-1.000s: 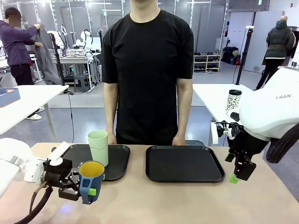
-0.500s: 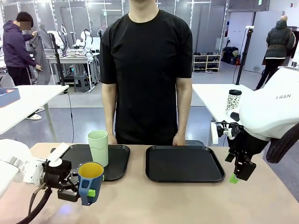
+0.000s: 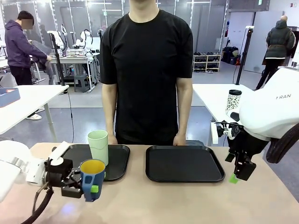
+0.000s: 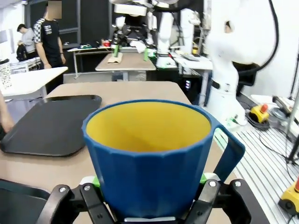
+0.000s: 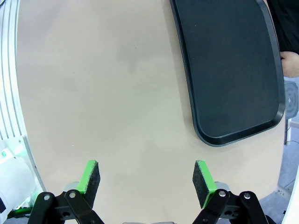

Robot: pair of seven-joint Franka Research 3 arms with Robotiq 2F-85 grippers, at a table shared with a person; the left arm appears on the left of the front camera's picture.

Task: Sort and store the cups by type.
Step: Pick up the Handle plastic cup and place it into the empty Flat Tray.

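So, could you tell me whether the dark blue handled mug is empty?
Empty: the left wrist view looks into the dark blue handled mug, showing only bare yellow walls.

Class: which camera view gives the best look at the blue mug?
The left wrist view: the blue mug fills the frame, showing its yellow inside, its handle and the fingers gripping it. The front view shows the mug small, held above the table.

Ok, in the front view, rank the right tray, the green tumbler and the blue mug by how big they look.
1. Right tray, clearly largest.
2 and 3. Green tumbler and blue mug look about alike; the mug, held by the left gripper, is nearer the camera, so no firm ranking.
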